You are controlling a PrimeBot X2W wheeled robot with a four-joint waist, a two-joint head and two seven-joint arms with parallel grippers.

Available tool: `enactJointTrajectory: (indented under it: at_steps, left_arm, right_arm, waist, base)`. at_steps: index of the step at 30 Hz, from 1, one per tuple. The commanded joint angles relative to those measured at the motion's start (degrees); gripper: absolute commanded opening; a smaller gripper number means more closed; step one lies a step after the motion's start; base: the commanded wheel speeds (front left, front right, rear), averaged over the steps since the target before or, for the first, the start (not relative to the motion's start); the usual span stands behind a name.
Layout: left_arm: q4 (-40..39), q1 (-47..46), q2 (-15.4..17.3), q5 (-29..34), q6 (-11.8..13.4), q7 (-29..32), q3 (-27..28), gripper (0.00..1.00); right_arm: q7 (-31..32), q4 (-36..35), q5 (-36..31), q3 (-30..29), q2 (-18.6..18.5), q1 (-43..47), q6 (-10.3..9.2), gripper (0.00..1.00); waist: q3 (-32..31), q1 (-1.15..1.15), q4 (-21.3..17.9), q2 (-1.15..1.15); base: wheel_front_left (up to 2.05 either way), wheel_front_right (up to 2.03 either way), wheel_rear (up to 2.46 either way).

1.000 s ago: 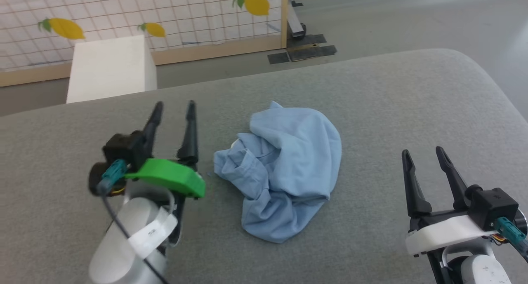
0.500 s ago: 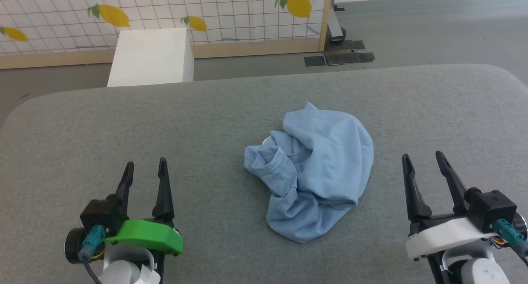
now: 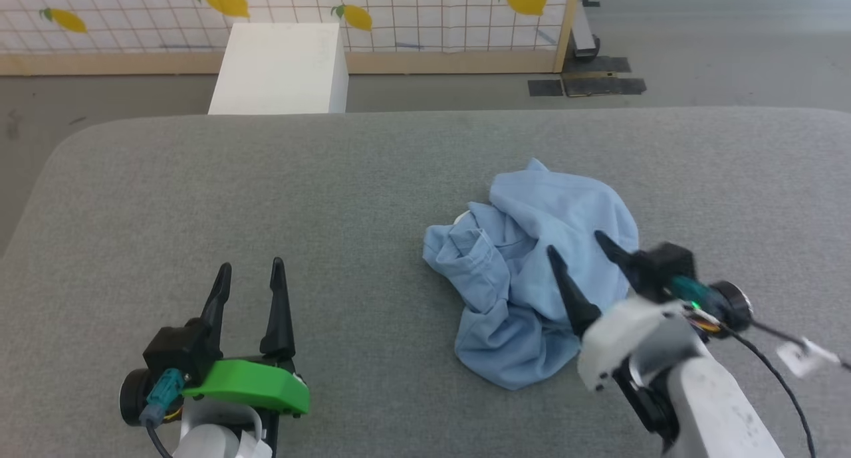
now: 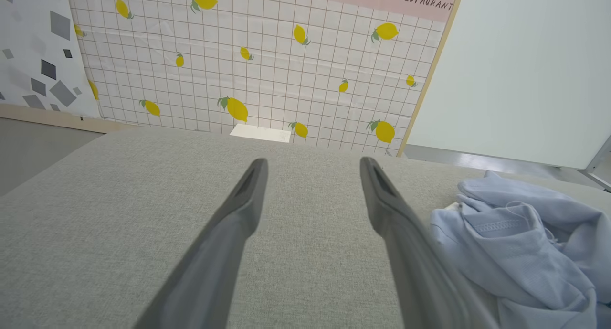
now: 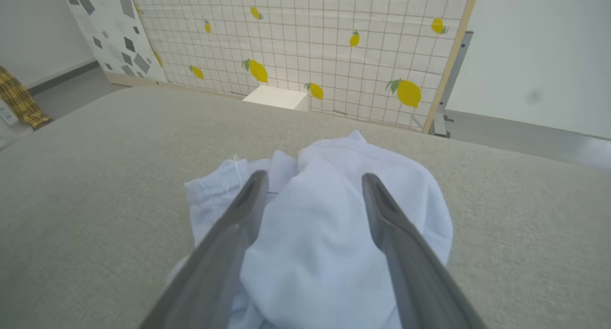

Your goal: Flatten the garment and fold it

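The garment, a light blue shirt, lies crumpled in a heap on the grey padded table, right of centre. In the right wrist view the garment bulges up under the two fingers. My right gripper hangs open over the heap's right side, fingers pointing up-left, holding nothing. My left gripper stands open at the lower left, well apart from the cloth. The left wrist view has the garment at the right, beside the open left gripper.
A white box stands on the floor beyond the table's far edge, in front of a lemon-patterned grid panel. Bare grey table surface stretches to the left and behind the heap.
The camera has turned, shifting the whole picture. My right gripper has swung in from the lower right to hang over the garment. The left gripper has drawn back toward the front left.
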Motion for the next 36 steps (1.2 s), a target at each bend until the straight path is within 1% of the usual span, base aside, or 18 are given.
enactJointTrajectory:
  at_steps: [1,6,8,12,13,14,16,18,22,27,30,32,34,36]
  left_arm:
    - [-0.2,-0.2,-0.4,0.6,-0.5,-0.2,0.2,1.00]
    - [0.1,-0.9,-1.2,1.4,-1.4,-0.2,0.2,1.00]
    - [0.3,-1.2,-1.4,1.6,-1.7,-0.2,0.2,1.00]
    - [0.6,-1.4,-1.8,1.6,-2.0,-0.2,0.4,1.00]
    - [0.7,-1.4,-1.9,1.7,-2.1,-0.2,0.4,1.00]
    - [0.8,-1.4,-1.9,1.6,-2.2,-0.2,0.3,1.00]
    - [1.0,-1.5,-2.0,1.6,-2.3,-0.2,0.4,1.00]
    - [1.1,-1.5,-2.1,1.6,-2.4,-0.2,0.6,1.00]
    - [1.4,-1.5,-2.1,1.7,-2.5,-0.2,0.7,1.00]
    - [1.7,-1.3,-2.2,1.9,-2.7,-0.2,0.9,1.00]
    - [1.7,-1.1,-2.2,2.0,-2.8,-0.2,1.0,1.00]
    - [1.7,-0.9,-2.2,2.1,-2.9,-0.2,1.0,1.00]
    - [1.8,-0.6,-2.2,2.1,-2.9,-0.2,1.0,1.00]
    - [1.9,-0.4,-2.2,2.2,-3.0,-0.2,0.9,1.00]
  right_arm:
    - [2.3,1.6,-0.5,0.7,0.0,-2.0,-0.10,1.00]
    - [13.8,8.4,-3.0,3.4,0.0,-8.2,-0.10,1.00]
    - [18.4,10.7,-4.0,3.3,0.0,-9.9,-0.10,1.00]
    - [24.8,13.5,-5.8,3.2,0.0,-12.2,-0.10,1.00]
    - [26.1,14.0,-5.9,3.2,0.0,-12.6,-0.10,0.44]
    - [26.6,14.1,-5.8,3.1,0.0,-12.9,-0.10,0.00]
    - [26.9,13.9,-5.4,3.3,0.0,-13.5,-0.10,0.00]
    - [25.5,12.8,-4.2,3.8,0.0,-14.2,-0.10,0.00]
    - [21.4,9.9,-1.5,6.1,0.0,-16.3,-0.10,0.00]
    - [15.4,4.3,4.9,11.4,0.0,-20.4,-0.10,0.00]
    - [12.3,0.3,8.0,13.2,0.0,-22.7,-0.10,0.00]
    - [10.5,-2.7,9.2,12.7,0.0,-23.5,-0.10,0.00]
    - [9.5,-5.3,10.0,11.0,0.0,-23.1,-0.10,0.00]
    - [9.5,-7.6,9.7,7.9,0.0,-21.4,-0.10,0.00]
  waist:
    - [0.6,0.00,0.7,0.00]
    - [1.5,0.00,2.1,0.00]
    - [1.7,0.00,2.7,0.00]
    - [2.0,0.00,3.4,0.00]
    - [2.0,0.00,3.6,0.00]
    - [2.0,0.00,3.8,0.00]
    - [1.9,0.00,4.0,0.00]
    - [1.8,0.00,4.2,0.00]
    - [1.3,0.00,4.1,0.00]
    - [0.6,0.00,3.6,0.00]
    - [0.1,0.00,3.3,0.00]
    - [-0.3,0.00,3.2,0.00]
    - [-0.8,0.00,3.1,0.00]
    - [-1.2,0.00,3.1,0.00]
  base:
    - [0.00,0.00,0.00]
    - [0.00,0.00,0.00]
    - [0.00,0.00,0.00]
    - [0.00,0.00,0.00]
    - [0.00,0.00,0.00]
    - [0.00,0.00,0.00]
    - [0.00,0.00,0.00]
    - [0.00,0.00,0.00]
    - [0.00,0.00,0.00]
    - [0.00,0.00,0.00]
    - [0.00,0.00,0.00]
    - [0.00,0.00,0.00]
    - [0.00,0.00,0.00]
    - [0.00,0.00,0.00]
